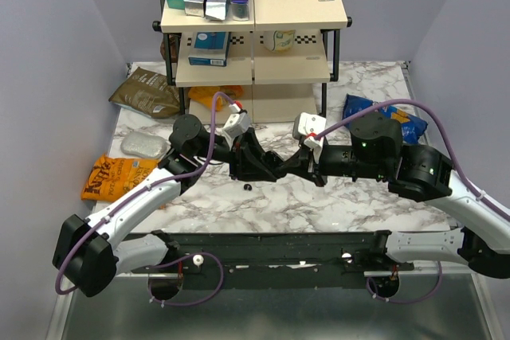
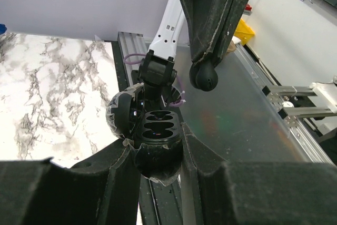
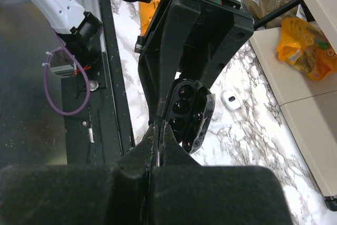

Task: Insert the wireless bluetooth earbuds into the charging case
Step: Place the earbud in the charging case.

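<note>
The black charging case (image 2: 158, 133) is open, its lid (image 2: 122, 113) swung to the left and its two wells showing. My left gripper (image 2: 156, 154) is shut on the case's lower body and holds it above the marble table (image 1: 319, 197). My right gripper (image 2: 206, 61) comes in from above, shut on one small black earbud (image 2: 204, 77), which hangs a little above and to the right of the wells. In the right wrist view the closed right gripper (image 3: 159, 126) sits just left of the case (image 3: 187, 111). A second tiny black bud (image 1: 247, 187) lies on the table below the grippers.
A three-tier shelf rack (image 1: 255, 21) with boxes stands at the back. Snack bags lie around: orange (image 1: 115, 177), brown (image 1: 147, 91), blue (image 1: 386, 113), and a silver pouch (image 1: 145, 145). A small white object (image 3: 229, 97) lies on the marble near the case.
</note>
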Tool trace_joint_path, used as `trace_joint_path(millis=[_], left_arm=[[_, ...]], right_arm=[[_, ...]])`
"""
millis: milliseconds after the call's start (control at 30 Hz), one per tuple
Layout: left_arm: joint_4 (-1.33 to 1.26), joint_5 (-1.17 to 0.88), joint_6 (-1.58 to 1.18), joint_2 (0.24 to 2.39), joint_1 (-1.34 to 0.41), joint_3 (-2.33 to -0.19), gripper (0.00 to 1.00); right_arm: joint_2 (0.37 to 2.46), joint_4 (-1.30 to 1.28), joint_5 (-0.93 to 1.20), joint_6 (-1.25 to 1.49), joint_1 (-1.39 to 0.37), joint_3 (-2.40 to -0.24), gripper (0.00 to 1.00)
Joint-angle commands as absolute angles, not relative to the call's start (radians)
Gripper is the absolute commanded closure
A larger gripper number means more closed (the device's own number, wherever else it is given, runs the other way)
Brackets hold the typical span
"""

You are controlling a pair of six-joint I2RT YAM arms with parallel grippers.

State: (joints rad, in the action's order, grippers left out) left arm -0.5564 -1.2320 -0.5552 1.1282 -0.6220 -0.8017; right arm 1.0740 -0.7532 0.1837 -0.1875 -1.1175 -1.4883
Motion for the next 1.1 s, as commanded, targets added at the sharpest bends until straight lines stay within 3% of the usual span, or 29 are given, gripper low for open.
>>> trace_joint_path(millis=[0,1067], left_arm=[[-0.604,-1.273,-0.569,1.134,-0.627,-0.793,1.00],[-0.609,-1.256,-0.565,1.112,-0.647,-0.796,1.00]], right_arm=[[1.088,-0.724,0.153,-0.212,-1.127,-1.505,0.99],[1.095,-0.598,0.106,-0.206,-1.127,-1.397,0.99]])
